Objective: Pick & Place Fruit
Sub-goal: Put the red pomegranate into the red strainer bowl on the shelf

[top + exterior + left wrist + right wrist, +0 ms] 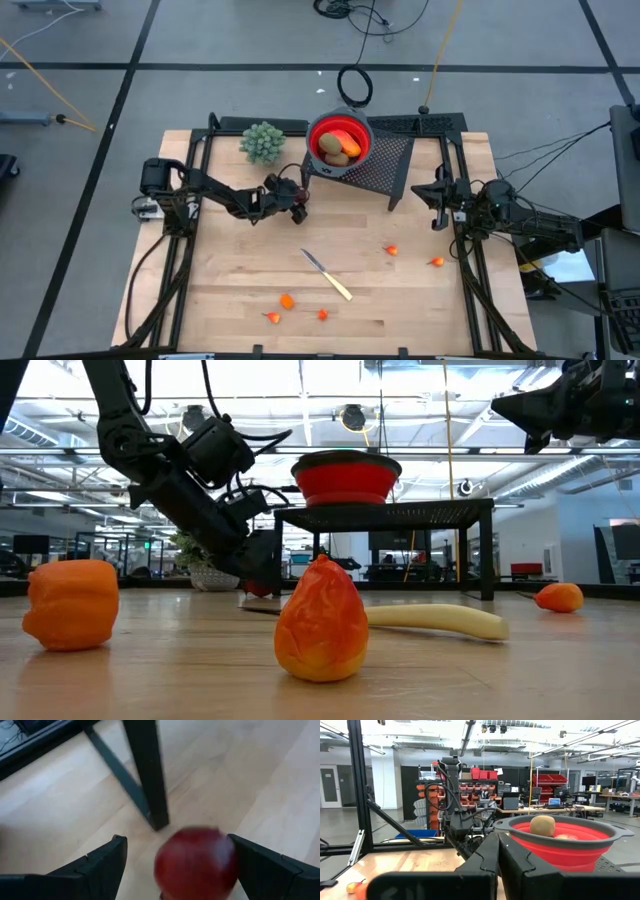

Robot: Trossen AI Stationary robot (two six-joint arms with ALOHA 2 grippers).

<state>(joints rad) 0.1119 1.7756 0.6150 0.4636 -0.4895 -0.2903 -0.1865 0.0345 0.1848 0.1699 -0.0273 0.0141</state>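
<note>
A dark red round fruit [195, 865] lies on the wooden table beside a leg of the black mesh stand [150, 775]. My left gripper [176, 839] is open and slants down over it, one finger on each side of the fruit; in the low view it [255, 575] hangs low at the stand's left end. The red bowl [340, 140] sits on the stand and holds two brown kiwis [542, 825] and a red-orange mango. My right gripper [498, 860] is shut and empty, raised at the table's right side [437, 195]. My left gripper's fingers stand on either side of the dark red fruit, which rests on the table. One finger [260, 865] lies right at the fruit's side [232, 862]; I cannot tell whether it touches.
A knife with a pale handle [328, 273] lies mid-table. Small orange pieces lie near the front edge [287, 301], [322, 314] and toward the right [392, 250], [437, 262]. A green bunch [262, 140] sits at the far left of the stand.
</note>
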